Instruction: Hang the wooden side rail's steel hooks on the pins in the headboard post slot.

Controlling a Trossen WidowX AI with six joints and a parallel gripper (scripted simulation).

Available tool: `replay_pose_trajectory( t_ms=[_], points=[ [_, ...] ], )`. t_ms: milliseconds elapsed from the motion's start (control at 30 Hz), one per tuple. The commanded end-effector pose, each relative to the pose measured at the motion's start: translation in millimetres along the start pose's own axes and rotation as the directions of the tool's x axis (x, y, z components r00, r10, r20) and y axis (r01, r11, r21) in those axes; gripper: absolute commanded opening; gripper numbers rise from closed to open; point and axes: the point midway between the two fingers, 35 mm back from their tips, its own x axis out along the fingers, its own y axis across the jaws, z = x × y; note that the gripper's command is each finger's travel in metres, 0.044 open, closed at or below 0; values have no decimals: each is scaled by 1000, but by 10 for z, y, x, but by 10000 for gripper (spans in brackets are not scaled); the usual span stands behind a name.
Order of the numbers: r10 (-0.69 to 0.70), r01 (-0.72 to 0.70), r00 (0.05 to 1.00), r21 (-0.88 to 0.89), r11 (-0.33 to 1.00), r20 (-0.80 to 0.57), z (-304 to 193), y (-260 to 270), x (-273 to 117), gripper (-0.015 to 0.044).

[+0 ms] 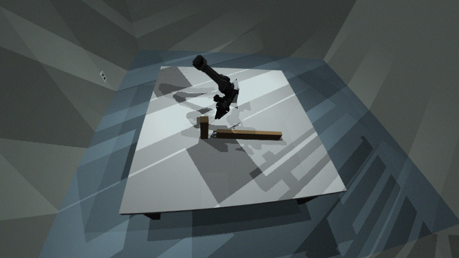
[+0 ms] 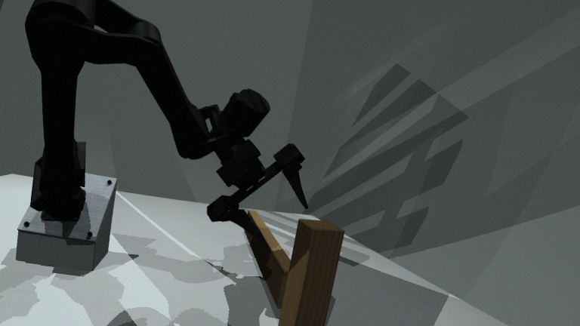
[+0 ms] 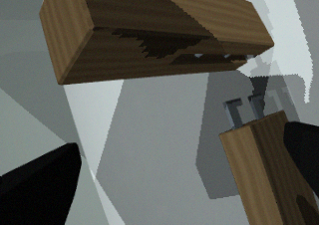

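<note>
The wooden side rail [image 1: 248, 135] [image 2: 262, 256] [image 3: 244, 170] lies on the table. Steel hooks [image 1: 213, 134] [image 3: 233, 114] stick out of its near end, pointing toward the post, with a gap between hooks and post. The headboard post [image 1: 204, 129] [image 2: 315, 262] [image 3: 125, 8] stands upright. Its slot shows partly in the wrist view, with small bright spots inside; the pins are not clear. My gripper [image 1: 218, 116] [image 2: 285, 223] [image 3: 183, 143] is wide open and empty, tilted above the table near the rail's hook end. One finger overlaps the rail in the exterior view; contact cannot be told.
The white table [image 1: 162, 187] [image 2: 158, 245] carries everything. The arm's metal base block [image 2: 55, 245] stands behind the rail and post as seen in the top view. Patchy shadows cross the table.
</note>
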Motion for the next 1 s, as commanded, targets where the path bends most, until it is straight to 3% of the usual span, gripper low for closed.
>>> replay_pose_trajectory(
  t_ms=[0, 533, 967],
  points=[
    [16, 33, 997, -598, 801, 75, -19, -167, -18, 440],
    [17, 119, 991, -933, 340, 133, 42, -269, -41, 440],
    [17, 121, 991, -937, 329, 134, 43, -272, -41, 440]
  ],
)
